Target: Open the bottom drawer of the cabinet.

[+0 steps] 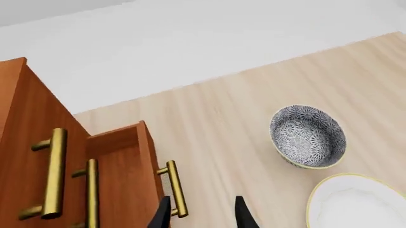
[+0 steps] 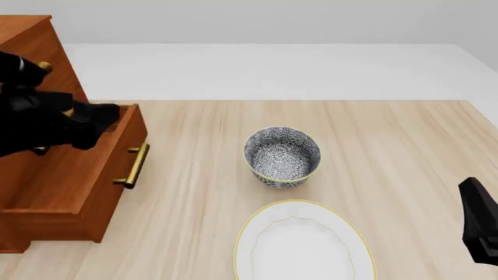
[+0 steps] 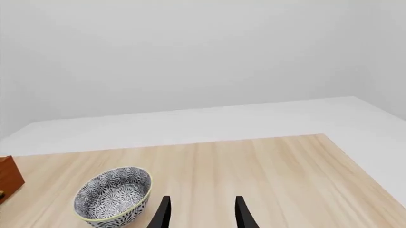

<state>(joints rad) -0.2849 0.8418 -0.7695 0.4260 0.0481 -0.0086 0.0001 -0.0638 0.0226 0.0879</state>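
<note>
The cabinet (image 2: 39, 46) (image 1: 25, 123) stands at the table's left edge. Its bottom drawer (image 2: 93, 175) (image 1: 123, 175) is pulled out toward the table's middle, and its brass handle (image 2: 134, 165) (image 1: 176, 189) faces the bowl. My left gripper (image 1: 201, 216) is open; in its wrist view the handle shows just inside one fingertip. From the front, the left gripper (image 2: 107, 114) hovers over the drawer's top front edge, above the handle. My right gripper (image 3: 201, 213) (image 2: 474, 201) stays open and empty at the table's near right.
A patterned bowl (image 2: 281, 156) (image 1: 309, 136) (image 3: 113, 194) sits mid-table to the right of the drawer. In front of it lies a white plate with a yellow rim (image 2: 304, 245) (image 1: 355, 202). Two upper brass handles (image 1: 54, 173) show on the cabinet front.
</note>
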